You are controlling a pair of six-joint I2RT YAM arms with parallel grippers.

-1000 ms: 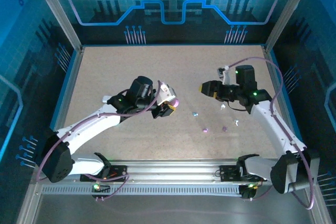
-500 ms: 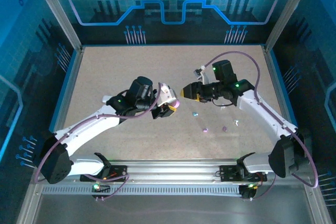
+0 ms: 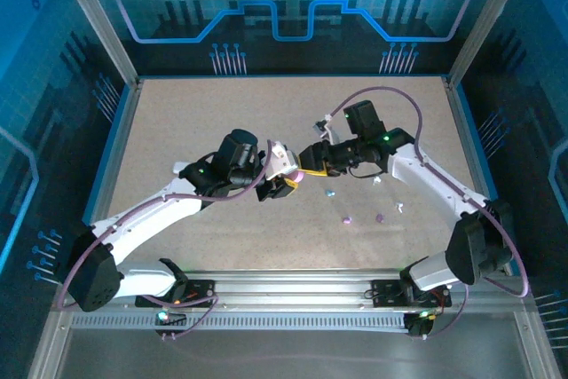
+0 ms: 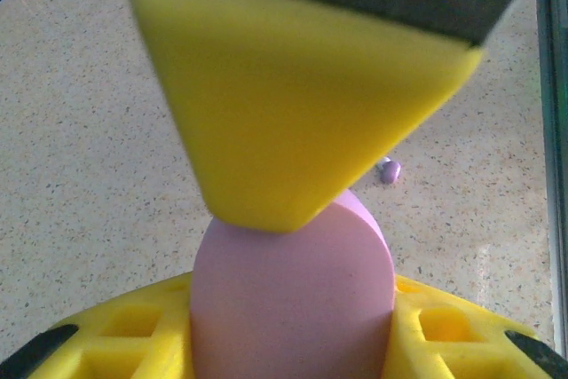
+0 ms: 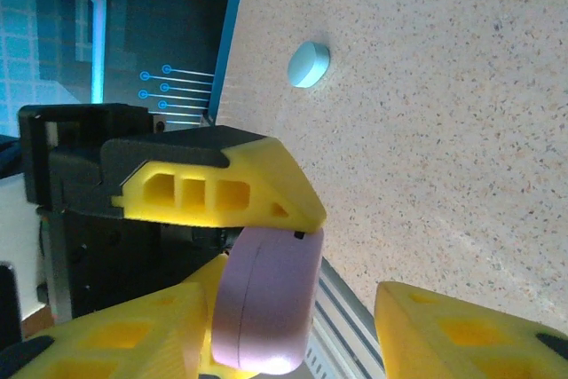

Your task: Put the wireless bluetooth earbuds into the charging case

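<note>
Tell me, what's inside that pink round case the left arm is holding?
Only the smooth outer shell of the pink case shows, pinched between the yellow fingers of the left end effector. It looks closed, so anything inside is hidden.

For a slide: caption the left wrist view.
Left hand clamps the pink case; a purple earbud lies on the table beyond.
</note>
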